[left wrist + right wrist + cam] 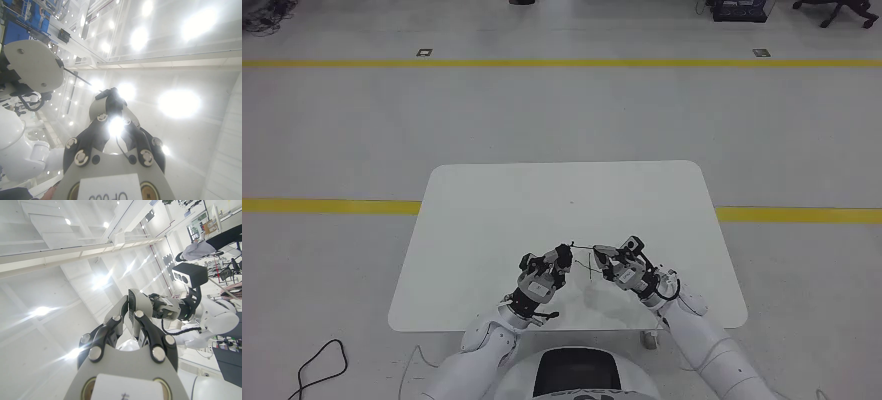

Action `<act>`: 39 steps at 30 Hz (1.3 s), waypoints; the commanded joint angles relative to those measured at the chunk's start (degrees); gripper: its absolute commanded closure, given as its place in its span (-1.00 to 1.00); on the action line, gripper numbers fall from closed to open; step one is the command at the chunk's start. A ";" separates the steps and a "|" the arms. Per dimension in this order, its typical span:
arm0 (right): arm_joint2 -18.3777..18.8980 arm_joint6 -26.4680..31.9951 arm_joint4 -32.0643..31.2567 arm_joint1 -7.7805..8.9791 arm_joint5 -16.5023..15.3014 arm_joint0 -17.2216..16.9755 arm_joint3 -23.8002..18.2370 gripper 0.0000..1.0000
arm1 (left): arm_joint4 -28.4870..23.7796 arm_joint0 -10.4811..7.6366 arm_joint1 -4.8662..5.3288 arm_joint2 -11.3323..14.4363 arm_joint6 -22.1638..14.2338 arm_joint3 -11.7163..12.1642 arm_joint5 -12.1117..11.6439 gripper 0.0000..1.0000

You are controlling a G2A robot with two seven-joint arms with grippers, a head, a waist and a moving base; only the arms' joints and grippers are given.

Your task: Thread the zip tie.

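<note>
A thin black zip tie [587,254] hangs well above the front part of the white table [542,200], stretched between my two grippers. My left gripper [562,254] is shut on one end; in the left wrist view its fingertips [105,103] pinch a small black piece. From there the zip tie's strap [79,77] runs straight to the right gripper's white finger [36,62]. My right gripper [608,262] is shut on the other end, and in the right wrist view its ribbed pads [130,306] press together. The two grippers are a short gap apart, pointing upward.
Both arms sit near the table's front edge. Two thin dark crossed lines show against the tabletop between the grippers; the rest of the tabletop is bare. Yellow floor lines run beyond the table. A black cable [317,365] lies on the floor at the front left.
</note>
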 commanded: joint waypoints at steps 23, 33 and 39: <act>2.09 -0.29 -1.47 0.36 -0.95 -1.12 -1.30 -1.00 | 0.00 0.00 0.00 0.00 0.00 0.00 0.00 1.00; 9.01 -2.42 -4.95 2.31 -2.33 -3.86 -5.61 -1.00 | 0.00 0.00 0.00 0.00 0.00 0.00 0.00 1.00; 13.55 -3.88 -5.98 3.41 -2.77 -6.52 -9.79 -1.00 | 0.22 -0.20 -0.06 0.17 1.24 -0.85 0.33 1.00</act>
